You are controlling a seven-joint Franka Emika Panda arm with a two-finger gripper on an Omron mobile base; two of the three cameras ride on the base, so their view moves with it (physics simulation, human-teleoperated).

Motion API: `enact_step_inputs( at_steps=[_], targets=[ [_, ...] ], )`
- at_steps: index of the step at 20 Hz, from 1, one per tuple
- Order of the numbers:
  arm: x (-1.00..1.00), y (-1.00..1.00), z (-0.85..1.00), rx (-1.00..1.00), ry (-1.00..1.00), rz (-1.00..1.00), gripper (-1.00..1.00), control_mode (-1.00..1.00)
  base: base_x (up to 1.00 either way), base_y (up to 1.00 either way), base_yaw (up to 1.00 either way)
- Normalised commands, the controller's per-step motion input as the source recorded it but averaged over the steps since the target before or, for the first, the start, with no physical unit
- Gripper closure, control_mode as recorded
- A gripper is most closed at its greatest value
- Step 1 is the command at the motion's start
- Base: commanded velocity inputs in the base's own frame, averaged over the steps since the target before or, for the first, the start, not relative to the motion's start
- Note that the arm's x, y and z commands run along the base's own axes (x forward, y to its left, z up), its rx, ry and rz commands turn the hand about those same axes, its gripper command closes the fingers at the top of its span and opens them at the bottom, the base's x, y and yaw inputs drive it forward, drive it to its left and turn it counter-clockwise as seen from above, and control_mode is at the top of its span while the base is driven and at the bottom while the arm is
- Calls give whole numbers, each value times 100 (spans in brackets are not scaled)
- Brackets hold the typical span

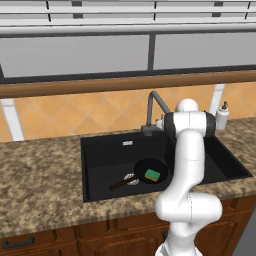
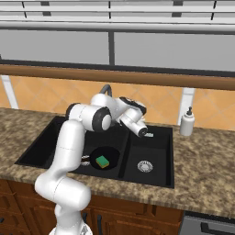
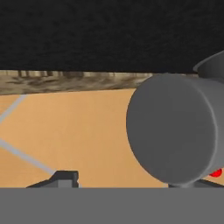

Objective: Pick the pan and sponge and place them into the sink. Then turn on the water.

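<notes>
The pan (image 1: 150, 172) sits in the sink (image 1: 100, 150) at centre frame, the sponge (image 1: 153, 174) on it, so water is your remaining job. Ease the gripper (image 2: 148, 134) squarely against the faucet (image 1: 156, 102) and push its lever gently. I can't tell how wide the jaws stand; they hold nothing. The faucet's grey cylinder (image 3: 175, 131) is smooth, the sink matte black, the counter (image 1: 40, 175) speckled stone.

1. A large dark grey cylinder (image 3: 173, 129), round face toward the camera, fills the right side.
2. A small red spot (image 3: 215, 173) sits at its lower right edge.
3. An orange tiled wall (image 3: 70, 131) with pale grout lines lies behind it.
4. A speckled counter strip (image 3: 65, 81) runs above the tiles, under black.
5. One dark fingertip (image 3: 61, 178) rises at the bottom left.
</notes>
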Motion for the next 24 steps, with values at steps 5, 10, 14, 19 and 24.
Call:
enact_step_inputs(
  at_steps=[5,10,14,19,24],
  targets=[
    [37,0,-30,0,-2,0,-100,-100,0,0,0],
    [33,0,-24,0,-2,0,-100,-100,0,0,0],
    [33,-1,-25,0,0,0,100,-100,0,0,0],
    [23,-22,-22,2,-1,0,100,-100,0,0,0],
    [21,-36,-26,5,-1,0,100,-100,0,0,0]
  ],
)
